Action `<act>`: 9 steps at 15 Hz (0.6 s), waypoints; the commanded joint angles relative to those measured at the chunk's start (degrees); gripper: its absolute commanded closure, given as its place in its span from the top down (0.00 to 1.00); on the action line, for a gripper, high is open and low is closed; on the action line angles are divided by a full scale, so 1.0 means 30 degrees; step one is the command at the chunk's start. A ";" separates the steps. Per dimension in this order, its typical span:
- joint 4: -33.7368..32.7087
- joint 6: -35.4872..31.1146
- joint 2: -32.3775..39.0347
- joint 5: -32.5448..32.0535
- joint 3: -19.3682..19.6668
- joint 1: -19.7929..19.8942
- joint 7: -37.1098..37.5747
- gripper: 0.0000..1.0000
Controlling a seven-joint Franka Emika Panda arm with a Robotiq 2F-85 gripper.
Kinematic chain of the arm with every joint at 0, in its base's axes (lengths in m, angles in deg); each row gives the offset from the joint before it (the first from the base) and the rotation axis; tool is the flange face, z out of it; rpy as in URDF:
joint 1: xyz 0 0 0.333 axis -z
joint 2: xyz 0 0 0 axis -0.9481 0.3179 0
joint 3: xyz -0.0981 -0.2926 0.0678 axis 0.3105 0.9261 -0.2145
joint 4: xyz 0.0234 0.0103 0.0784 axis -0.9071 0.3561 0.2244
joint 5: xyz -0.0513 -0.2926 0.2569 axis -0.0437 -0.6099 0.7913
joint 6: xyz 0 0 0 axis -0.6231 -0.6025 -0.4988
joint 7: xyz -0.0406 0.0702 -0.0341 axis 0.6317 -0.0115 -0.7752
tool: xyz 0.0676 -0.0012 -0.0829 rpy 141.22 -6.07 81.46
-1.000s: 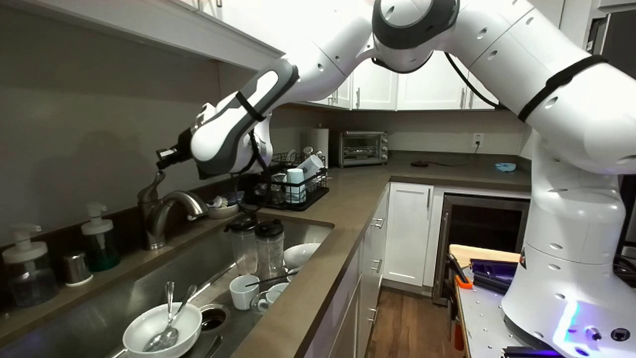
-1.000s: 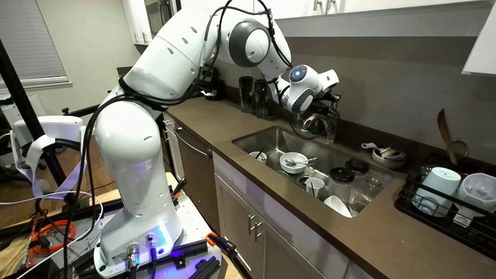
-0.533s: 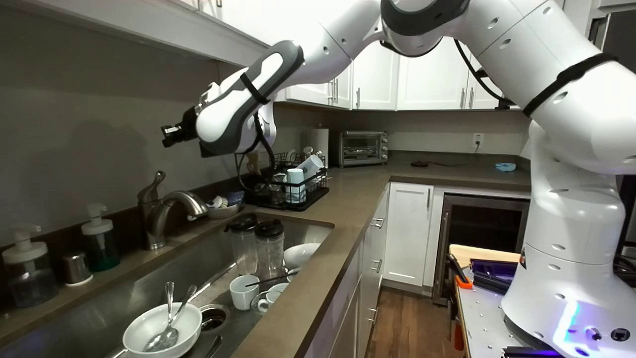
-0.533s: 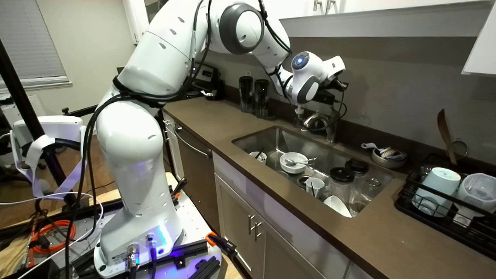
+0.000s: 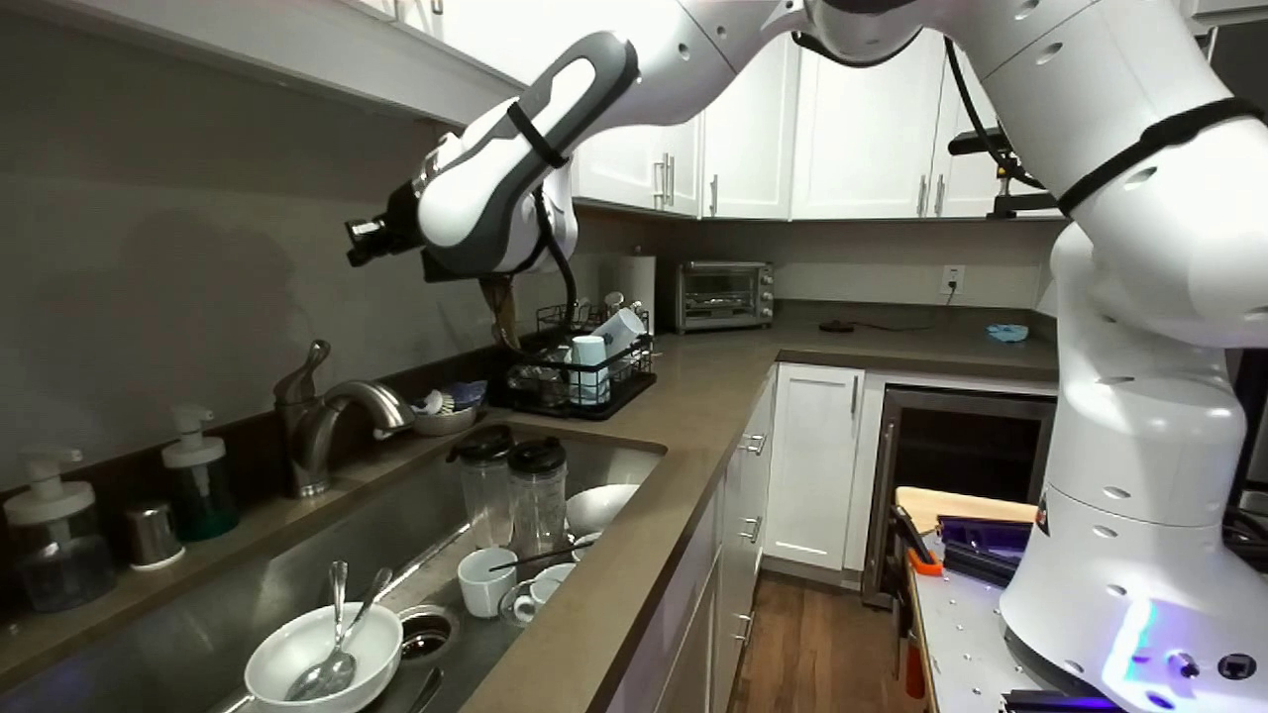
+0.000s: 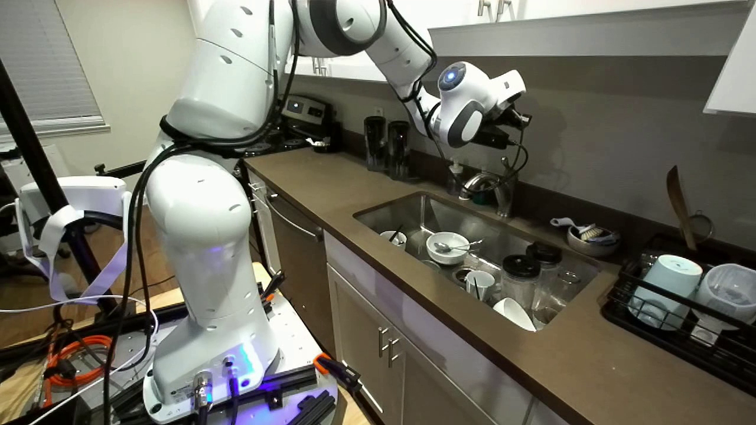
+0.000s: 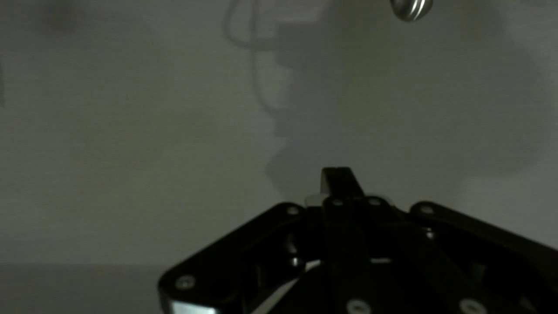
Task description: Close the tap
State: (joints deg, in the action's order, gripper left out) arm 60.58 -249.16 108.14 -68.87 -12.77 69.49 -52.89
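Claw (image 5: 363, 241) — closed; above tap (image 5: 317, 436)

I count one arched silver metal tap (image 5: 315, 446), two clear black-lidded tumblers (image 5: 538, 505) and two white-topped pump bottles (image 5: 201, 485).

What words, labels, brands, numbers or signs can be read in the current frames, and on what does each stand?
None can be read in any view.
Too small to make out: the dark-and-red mark on the robot base, in an exterior view.
Too blurred: any lettering on the stove panel, in an exterior view.
No lettering shows on the tap.
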 commanded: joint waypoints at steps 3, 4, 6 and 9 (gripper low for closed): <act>0.3182 0.0000 -0.2495 0.0561 0.0761 -0.0949 0.0208 0.00; 0.3512 0.0000 -0.2746 0.0641 0.0888 -0.1077 0.0197 0.00; 0.4433 0.0000 -0.3341 0.0736 0.1043 -0.1232 0.0180 0.00; 0.6325 0.0001 -0.4496 0.0694 0.0933 -0.1201 0.0181 0.00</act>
State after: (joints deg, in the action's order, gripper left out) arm 72.44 -249.15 99.83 -67.59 -10.31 66.67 -52.84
